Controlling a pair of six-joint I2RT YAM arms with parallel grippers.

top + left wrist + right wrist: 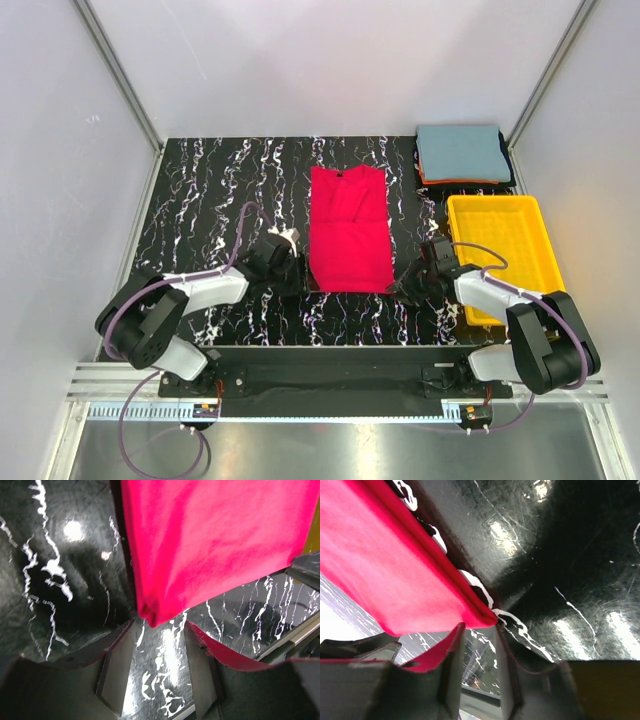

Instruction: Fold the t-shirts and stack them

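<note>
— Position of red t-shirt (348,228)?
— Flat at centre of black marbled table (220,200). Folded into a long rectangle, collar end away from the arms.
— Remaining t-shirts?
— Stacked at far right corner, well apart from the red one. Grey-blue t-shirt (462,152) on top, thin orange layer (465,183) and dark layer (511,165) showing at the edges beneath. Just beyond yellow tray (503,255).
— Left gripper (159,640)?
— Low at near left corner of red t-shirt. Jaws parted, bare table in the gap, cloth corner just ahead of the fingertips, not pinched.
— Right gripper (477,650)?
— Low at near right corner, beside the tray. Jaws likewise parted, nothing between them, folded edge just ahead.
</note>
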